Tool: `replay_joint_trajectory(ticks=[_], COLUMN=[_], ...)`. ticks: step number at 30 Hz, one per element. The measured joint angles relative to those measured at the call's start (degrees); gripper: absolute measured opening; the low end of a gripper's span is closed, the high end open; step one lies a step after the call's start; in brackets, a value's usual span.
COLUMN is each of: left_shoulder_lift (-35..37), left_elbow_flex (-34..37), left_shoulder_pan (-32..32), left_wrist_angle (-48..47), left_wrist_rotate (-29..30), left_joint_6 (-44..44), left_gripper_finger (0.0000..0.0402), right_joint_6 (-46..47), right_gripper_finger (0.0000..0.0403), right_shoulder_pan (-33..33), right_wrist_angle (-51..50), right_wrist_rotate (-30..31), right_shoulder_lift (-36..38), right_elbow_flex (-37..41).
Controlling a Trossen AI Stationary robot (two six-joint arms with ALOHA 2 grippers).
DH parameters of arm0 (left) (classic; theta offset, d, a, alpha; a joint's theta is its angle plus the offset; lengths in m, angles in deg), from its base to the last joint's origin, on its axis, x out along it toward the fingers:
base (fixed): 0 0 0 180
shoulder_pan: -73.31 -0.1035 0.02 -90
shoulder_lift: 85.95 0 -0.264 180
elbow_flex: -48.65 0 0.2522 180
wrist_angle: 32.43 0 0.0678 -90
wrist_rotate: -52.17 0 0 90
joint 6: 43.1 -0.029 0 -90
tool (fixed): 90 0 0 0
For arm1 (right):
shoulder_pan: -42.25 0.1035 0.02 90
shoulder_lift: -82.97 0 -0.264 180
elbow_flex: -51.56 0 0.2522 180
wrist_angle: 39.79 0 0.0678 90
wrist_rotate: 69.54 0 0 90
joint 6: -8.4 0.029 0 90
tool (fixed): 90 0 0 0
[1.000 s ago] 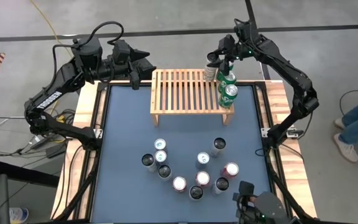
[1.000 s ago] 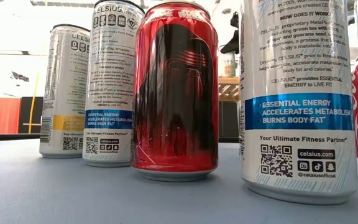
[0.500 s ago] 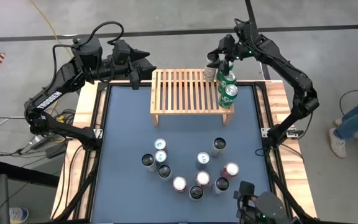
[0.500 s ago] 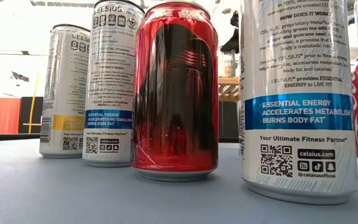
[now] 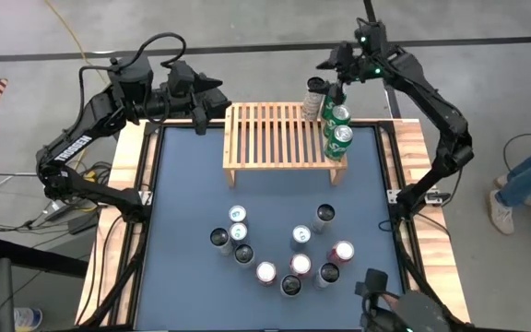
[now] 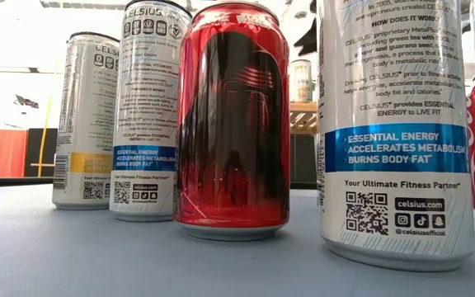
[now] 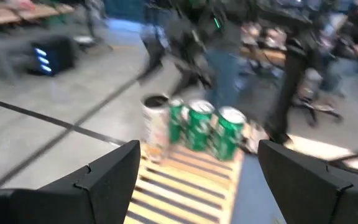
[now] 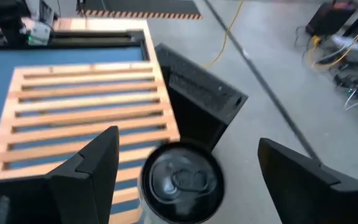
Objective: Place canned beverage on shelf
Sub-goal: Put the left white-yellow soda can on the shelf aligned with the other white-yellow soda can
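The light-wood slatted shelf (image 5: pixel 275 138) stands at the table's far middle. A pale can (image 5: pixel 315 92) stands upright on its far right corner, next to three green cans (image 5: pixel 339 129) in a row along the shelf's right end. My right gripper (image 5: pixel 330 72) is open and hovers above and just beyond the pale can. In the right wrist view the can's top (image 8: pixel 180 180) shows below the spread fingers. My left gripper (image 5: pixel 215 95) is open and empty at the shelf's far left corner. It faces the cans (image 7: pixel 207 127) across the slats.
Several upright cans (image 5: pixel 284 254) stand in a cluster on the blue mat in the table's near middle; they fill the low view (image 6: pixel 233 124). The shelf's left and middle slats (image 5: pixel 256 134) are bare. A person's legs (image 5: pixel 524 180) show beyond the table's right edge.
My right gripper has drawn up and back toward the table's far edge, away from the pale can. The can stays standing upright on the shelf's far right corner.
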Motion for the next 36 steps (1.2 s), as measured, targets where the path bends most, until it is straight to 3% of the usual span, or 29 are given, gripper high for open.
replay_joint_trajectory(ticks=[5,12,17,22,36], left_shoulder_lift=[0.1,-1.4,-1.1,-1.1,-1.2], left_elbow_flex=[0.0,0.1,0.5,5.8,21.4], left_shoulder_pan=[2.9,13.8,27.1,38.1,58.8], left_wrist_angle=[-10.0,-22.6,-25.0,-22.8,-16.5], left_wrist_rotate=[-3.3,2.3,14.1,25.4,43.9], left_joint_6=[0.7,7.5,16.7,29.3,61.6], left_gripper_finger=[0.0312,0.0312,0.0312,0.0312,0.0312], right_joint_6=[-1.4,-1.1,-1.0,-1.1,-1.7], right_gripper_finger=[0.0318,0.0318,0.0318,0.0318,0.0318], right_shoulder_pan=[0.0,-0.3,-0.5,-0.5,-0.3], right_wrist_angle=[-6.7,-9.6,-11.2,-13.7,-13.5], right_wrist_rotate=[0.0,0.0,0.2,0.3,0.0], right_shoulder_lift=[0.0,0.0,0.1,0.0,0.0], right_elbow_flex=[-11.3,-23.4,-26.8,-27.4,-27.4])
